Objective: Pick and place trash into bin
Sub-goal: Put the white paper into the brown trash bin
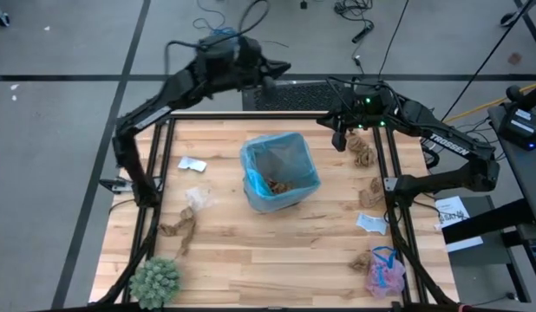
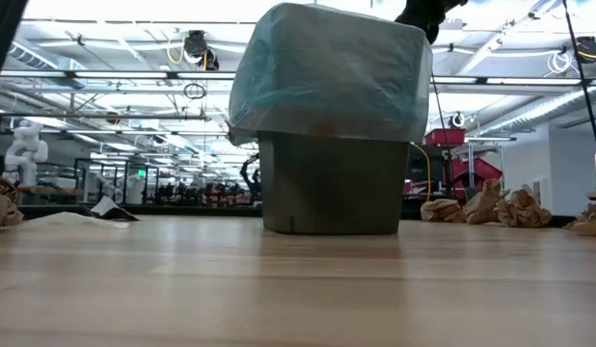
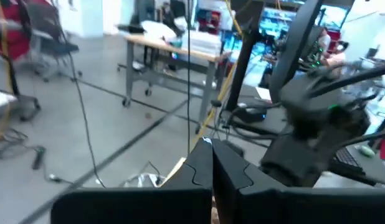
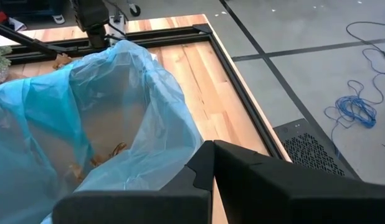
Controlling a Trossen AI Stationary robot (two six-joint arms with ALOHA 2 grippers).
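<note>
the bin (image 1: 280,171) is sitting mid-table already holding a few brown scraps, while the left gripper (image 3: 211,163) and right gripper (image 4: 213,163) are hovering pressed closed and empty, leaving brown wads (image 1: 363,152), white bits (image 1: 192,164) and the pink puff (image 1: 384,272) waiting.

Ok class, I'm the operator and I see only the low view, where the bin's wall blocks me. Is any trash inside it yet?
Observer: Yes, brown paper scraps lie at the bottom of the bin.
Operator: Is either arm carrying anything?
Observer: Not the right one. The right gripper is close to the bin with its fingers shut on nothing.
Operator: And the left?
Observer: The left gripper is also shut and empty. It is out beyond the table's edge, over the floor.
</note>
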